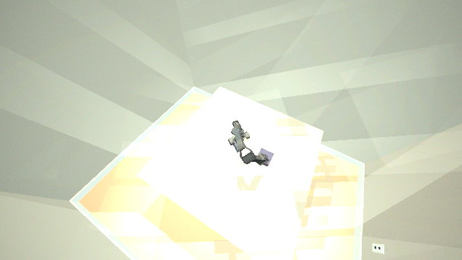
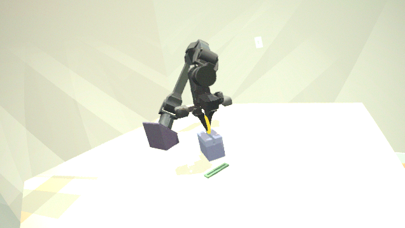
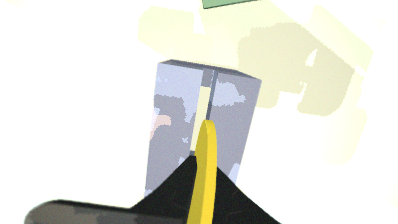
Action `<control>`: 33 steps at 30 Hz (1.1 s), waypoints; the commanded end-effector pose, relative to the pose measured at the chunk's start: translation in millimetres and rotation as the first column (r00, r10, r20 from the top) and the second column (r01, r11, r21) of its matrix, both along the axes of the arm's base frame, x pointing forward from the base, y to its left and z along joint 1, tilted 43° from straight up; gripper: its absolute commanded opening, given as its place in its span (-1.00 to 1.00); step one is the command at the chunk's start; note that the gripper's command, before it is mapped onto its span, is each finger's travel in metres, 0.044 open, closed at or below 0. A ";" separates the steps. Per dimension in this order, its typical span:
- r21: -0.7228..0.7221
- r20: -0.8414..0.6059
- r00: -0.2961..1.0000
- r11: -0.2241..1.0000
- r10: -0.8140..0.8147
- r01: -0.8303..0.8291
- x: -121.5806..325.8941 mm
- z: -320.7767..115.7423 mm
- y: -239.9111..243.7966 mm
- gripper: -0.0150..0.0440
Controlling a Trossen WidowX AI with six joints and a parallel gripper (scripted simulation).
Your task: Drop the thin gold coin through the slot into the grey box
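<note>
My gripper (image 2: 207,128) is shut on the gold coin (image 2: 207,124) (image 3: 204,175) and holds it on edge over the box. The box (image 2: 212,150) (image 3: 175,120), blue-grey in this light, stands below the fingertips. In the wrist view its lid slot runs away from the coin's tip, and the coin's rim lies over the near part of the slot, slightly to the right of the slot's line. In the exterior view the coin's lower edge is at or just above the lid; the exact gap cannot be told. The green holder (image 2: 207,176) (image 3: 227,3) stands empty in front of the box.
The arm's dark purple base (image 2: 159,137) (image 1: 266,152) stands left of the box in the exterior view. The white table (image 2: 286,178) (image 1: 203,145) bears pale patches of light and shadow. In the top view the arm hides most of the box.
</note>
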State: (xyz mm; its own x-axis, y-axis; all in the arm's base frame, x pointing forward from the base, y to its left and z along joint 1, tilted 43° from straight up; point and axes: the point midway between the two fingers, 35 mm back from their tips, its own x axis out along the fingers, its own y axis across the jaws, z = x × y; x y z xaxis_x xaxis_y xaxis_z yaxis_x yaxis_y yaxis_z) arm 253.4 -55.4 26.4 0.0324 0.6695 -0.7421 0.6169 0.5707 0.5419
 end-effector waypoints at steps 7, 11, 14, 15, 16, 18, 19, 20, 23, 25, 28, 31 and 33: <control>0.000 0.000 1.000 1.000 0.000 0.000 0.1 -0.9 0.8 -0.14; 0.000 0.000 1.000 1.000 0.000 0.000 0.1 -0.9 0.8 0.05; 0.000 0.000 1.000 1.000 0.000 0.000 0.1 -0.9 0.8 0.05; 0.000 0.000 1.000 1.000 0.000 0.000 0.1 -0.9 0.8 0.05; 0.000 0.000 1.000 1.000 0.000 0.000 0.1 -0.9 0.8 0.05; 0.000 0.000 1.000 1.000 0.000 0.000 0.1 -0.9 0.8 0.05; 0.000 0.000 1.000 1.000 0.000 0.000 0.1 -0.4 0.3 0.14; 0.000 0.000 1.000 1.000 0.000 0.000 0.1 1.2 -1.2 0.23; 0.000 -0.001 1.000 1.000 0.000 0.000 -0.4 9.9 -9.4 0.50; 0.000 -0.001 1.000 1.000 0.000 0.000 -0.5 12.1 -11.4 0.68; 0.001 -0.003 1.000 1.000 -0.002 0.002 -2.2 28.4 -25.5 0.94; 0.004 -0.006 1.000 1.000 -0.003 0.003 -5.5 45.5 -38.8 1.00; 0.004 -0.006 1.000 1.000 -0.003 0.003 -5.5 45.5 -38.8 1.00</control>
State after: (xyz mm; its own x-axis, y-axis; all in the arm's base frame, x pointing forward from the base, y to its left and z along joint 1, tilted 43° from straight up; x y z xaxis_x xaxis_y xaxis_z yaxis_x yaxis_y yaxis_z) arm 250.6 -90.0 65.0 0.0401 0.6691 -0.7421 0.6238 0.5634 0.5417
